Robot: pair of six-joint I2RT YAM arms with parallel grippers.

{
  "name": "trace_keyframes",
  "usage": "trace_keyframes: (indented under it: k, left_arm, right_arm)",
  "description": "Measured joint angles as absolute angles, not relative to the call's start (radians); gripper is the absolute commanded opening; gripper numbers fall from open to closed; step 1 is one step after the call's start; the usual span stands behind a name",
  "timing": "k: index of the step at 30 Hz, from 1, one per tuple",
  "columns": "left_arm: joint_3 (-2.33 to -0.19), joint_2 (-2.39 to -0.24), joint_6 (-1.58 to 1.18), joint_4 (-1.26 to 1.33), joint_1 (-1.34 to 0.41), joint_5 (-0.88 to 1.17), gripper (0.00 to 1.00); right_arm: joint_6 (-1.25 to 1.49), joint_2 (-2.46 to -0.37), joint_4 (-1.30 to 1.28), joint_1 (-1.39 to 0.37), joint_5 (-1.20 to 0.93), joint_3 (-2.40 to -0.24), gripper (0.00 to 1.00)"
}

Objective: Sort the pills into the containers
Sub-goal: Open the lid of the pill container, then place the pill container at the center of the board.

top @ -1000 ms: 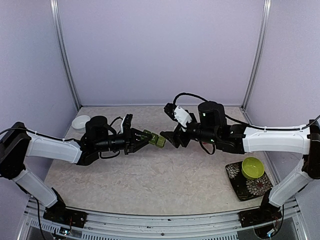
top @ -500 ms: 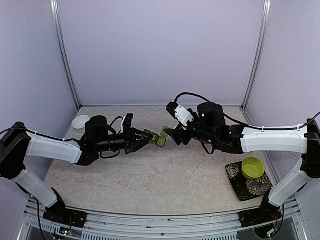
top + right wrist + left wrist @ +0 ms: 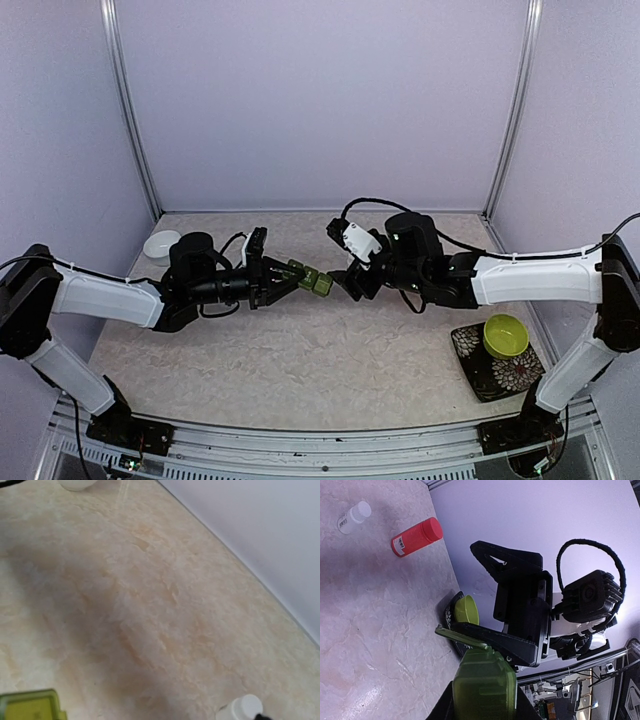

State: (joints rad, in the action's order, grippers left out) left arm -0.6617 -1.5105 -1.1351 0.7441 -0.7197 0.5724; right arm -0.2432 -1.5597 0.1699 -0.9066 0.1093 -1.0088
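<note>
The dark green pill box (image 3: 312, 280) is held off the table between the two arms, and my left gripper (image 3: 296, 276) is shut on it. In the left wrist view the box (image 3: 485, 682) sits between my left gripper's (image 3: 482, 707) jaws, and its end lid (image 3: 462, 637) stands open. My right gripper (image 3: 343, 283) is open at the box's far end. Its lower finger (image 3: 510, 642) lies against the open lid. The right wrist view shows only a corner of the box (image 3: 30, 707). No pills show.
A red-orange bottle (image 3: 417, 536) and a small white bottle (image 3: 354, 517) stand on the table. A lime-green bowl (image 3: 505, 335) sits on a dark patterned plate (image 3: 475, 365) at the right. A white bowl (image 3: 160, 245) is at the back left.
My right gripper came down against the box's end. My left arm has held the box still.
</note>
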Motion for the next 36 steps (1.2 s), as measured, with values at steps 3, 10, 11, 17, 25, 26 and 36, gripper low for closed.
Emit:
trace_keyframes:
  k: [3,10,11,17,25,26,36]
  left_arm:
    - [-0.662,-1.51,-1.135,0.747,-0.72,0.576,0.28]
    - [-0.661,-1.51,-1.135,0.748,-0.72,0.586,0.28]
    - [-0.661,-1.51,-1.135,0.748,-0.72,0.587,0.28]
    - [-0.659,-1.511,-1.135,0.748,-0.72,0.591,0.28]
    - [-0.653,-1.52,-1.146,0.781,-0.72,0.571,0.28]
    - [-0.648,-1.526,-1.151,0.793,-0.72,0.564,0.28]
    - [-0.606,-1.599,-1.189,0.847,-0.727,0.413,0.29]
  right_arm:
    - [-0.244,-1.56,0.17,-0.906,0.09,-1.009,0.8]
    - [-0.245,-1.56,0.17,-0.896,0.027,-1.009,0.8]
    - [-0.245,-1.56,0.17,-0.894,0.021,-1.009,0.8]
    - [-0.244,-1.56,0.169,-0.892,0.022,-1.009,0.82]
    - [-0.191,-1.551,0.159,-0.839,0.113,-1.007,0.99]
    - [-0.181,-1.542,0.155,-0.832,0.121,-1.004,1.0]
    - [-0.07,-1.48,0.145,-0.814,0.198,-1.0,1.0]
